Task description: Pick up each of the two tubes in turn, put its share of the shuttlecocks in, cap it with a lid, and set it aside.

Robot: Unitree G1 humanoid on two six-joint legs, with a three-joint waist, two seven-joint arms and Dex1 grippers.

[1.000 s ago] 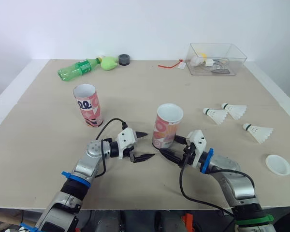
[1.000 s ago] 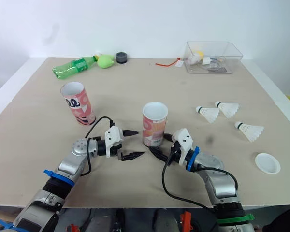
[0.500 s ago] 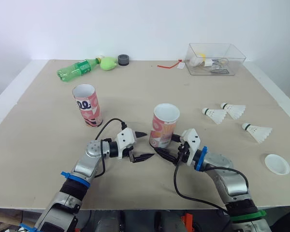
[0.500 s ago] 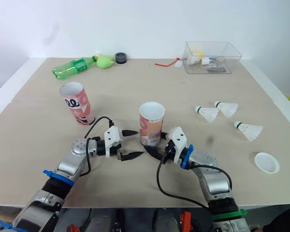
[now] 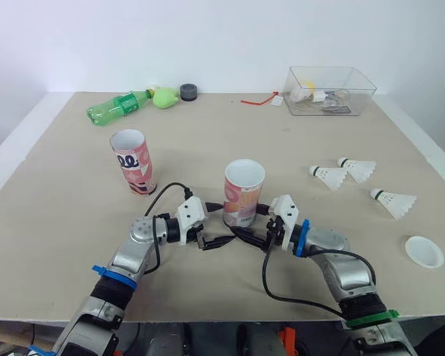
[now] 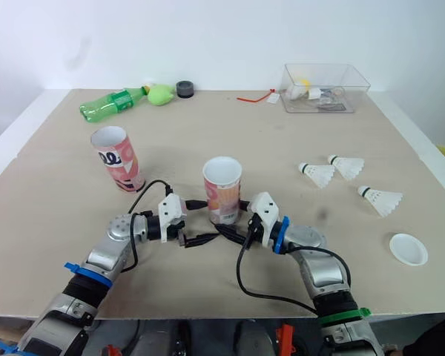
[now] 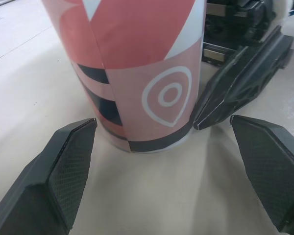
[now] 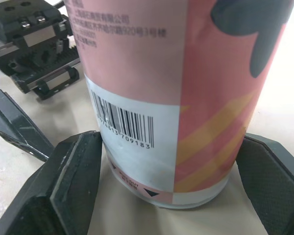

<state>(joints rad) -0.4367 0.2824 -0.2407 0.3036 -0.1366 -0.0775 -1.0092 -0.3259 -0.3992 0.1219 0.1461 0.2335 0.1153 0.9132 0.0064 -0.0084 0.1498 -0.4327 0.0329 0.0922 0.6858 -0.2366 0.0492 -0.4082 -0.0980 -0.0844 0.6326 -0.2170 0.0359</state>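
Note:
A pink patterned tube stands upright and open-topped near the table's front middle. My right gripper is shut on its base, one finger on each side, as the right wrist view confirms on the tube. My left gripper is open from the other side, its fingers spread wide of the tube with gaps. A second tube stands to the left. Three shuttlecocks lie at the right, and a white lid near the right front.
At the back left lie a green bottle, a green object and a dark round piece. A clear box with small items stands at the back right, a red tie beside it.
My right gripper has slid the tube leftward across the table, bringing it between the left gripper's open fingers. The left arm has barely moved.

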